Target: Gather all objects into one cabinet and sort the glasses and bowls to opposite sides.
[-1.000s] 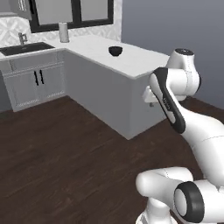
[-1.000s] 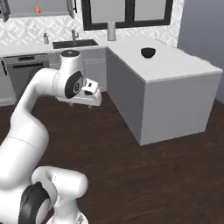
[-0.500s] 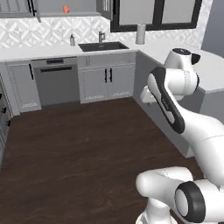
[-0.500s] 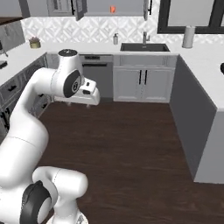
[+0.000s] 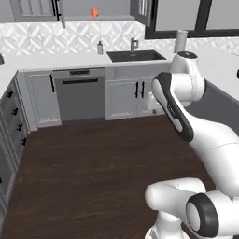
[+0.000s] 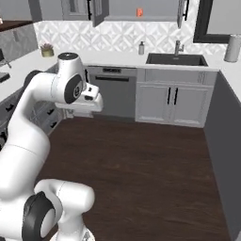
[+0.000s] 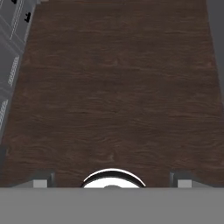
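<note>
An orange cup (image 5: 94, 12) stands on the shelf of the grey upper cabinet (image 5: 79, 9), whose doors hang open; the right base view shows the orange cup (image 6: 139, 12) in that cabinet (image 6: 155, 9) too. My gripper (image 7: 112, 181) points down at bare dark wood floor, its two fingertips (image 7: 42, 181) far apart and nothing between them. The hand (image 6: 89, 100) hangs mid-room at about counter height, well below and short of the cabinet. A dark sliver (image 5: 237, 73) on the counter at the frame's right edge is the edge of the black bowl. The rest of the bowl is out of view.
Sink with faucet (image 5: 134, 45), soap bottle (image 5: 100, 47) and paper towel roll (image 5: 180, 41) sit on the back counter. Dishwasher (image 5: 79, 98) and lower cabinets line the wall; drawers (image 5: 9, 135) run along the left. The island side (image 6: 226, 155) stands at right. A plant (image 6: 46, 49) sits at back left.
The whole picture has swung from the island corner to the sink wall, so the base has turned. The arm keeps its pose and the gripper stays open.
</note>
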